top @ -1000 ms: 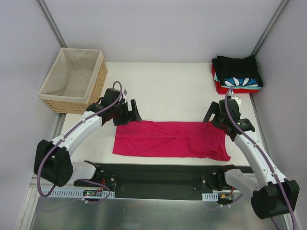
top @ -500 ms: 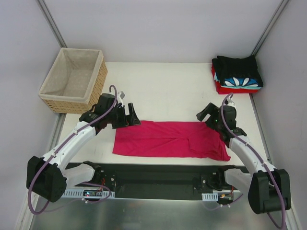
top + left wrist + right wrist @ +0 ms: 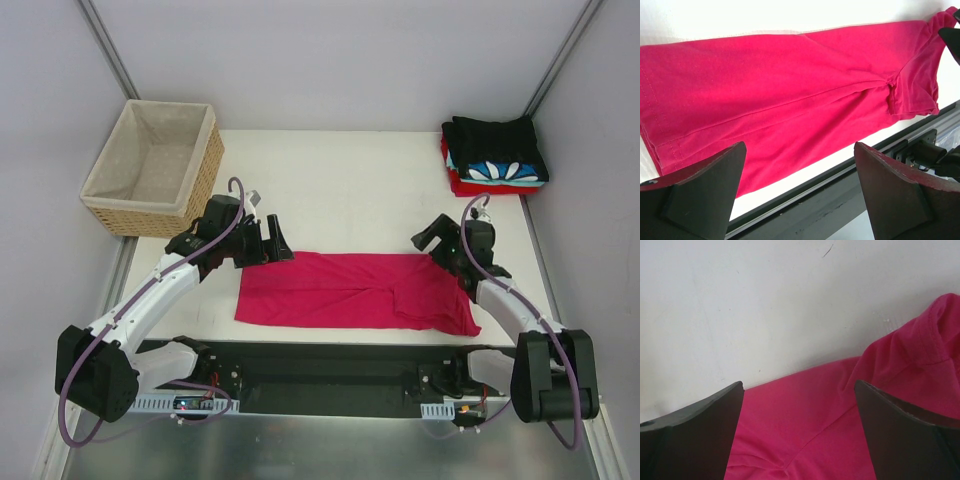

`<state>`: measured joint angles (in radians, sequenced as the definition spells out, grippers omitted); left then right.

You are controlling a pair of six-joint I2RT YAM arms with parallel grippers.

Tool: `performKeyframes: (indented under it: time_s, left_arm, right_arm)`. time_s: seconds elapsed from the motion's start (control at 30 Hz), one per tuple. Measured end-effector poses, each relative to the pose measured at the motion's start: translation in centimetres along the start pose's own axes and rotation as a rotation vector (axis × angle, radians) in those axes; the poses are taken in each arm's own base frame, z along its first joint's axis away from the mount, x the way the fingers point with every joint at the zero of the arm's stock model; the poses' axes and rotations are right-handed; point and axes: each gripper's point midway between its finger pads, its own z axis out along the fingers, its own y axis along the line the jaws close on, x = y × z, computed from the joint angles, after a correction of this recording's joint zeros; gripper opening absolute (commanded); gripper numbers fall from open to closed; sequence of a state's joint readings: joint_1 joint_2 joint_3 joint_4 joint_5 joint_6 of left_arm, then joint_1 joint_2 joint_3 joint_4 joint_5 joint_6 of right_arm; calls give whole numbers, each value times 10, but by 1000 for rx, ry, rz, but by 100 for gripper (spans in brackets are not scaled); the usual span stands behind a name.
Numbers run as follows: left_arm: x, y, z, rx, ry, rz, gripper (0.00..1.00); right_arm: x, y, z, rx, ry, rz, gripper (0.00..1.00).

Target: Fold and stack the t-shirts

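Wicker basket, beige lining showing; crimson tee flat; left claw, right claw wide, apparently empty

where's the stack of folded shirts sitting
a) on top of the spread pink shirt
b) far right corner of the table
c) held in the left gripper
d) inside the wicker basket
b: the folded stack lies on the table in its far right corner, well apart from the wicker basket at the far left and from the pink shirt spread towards the near edge.
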<state>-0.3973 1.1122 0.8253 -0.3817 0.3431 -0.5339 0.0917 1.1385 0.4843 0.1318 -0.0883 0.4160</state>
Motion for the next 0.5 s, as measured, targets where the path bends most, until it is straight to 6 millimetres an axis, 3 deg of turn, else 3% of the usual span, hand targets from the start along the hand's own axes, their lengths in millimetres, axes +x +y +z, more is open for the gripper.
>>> performKeyframes:
  time_s: [0.5]
  left_arm:
    - [1,3,4,-9,14,-6,90]
  right_arm:
    - [11,-16,11,23,35,29,97]
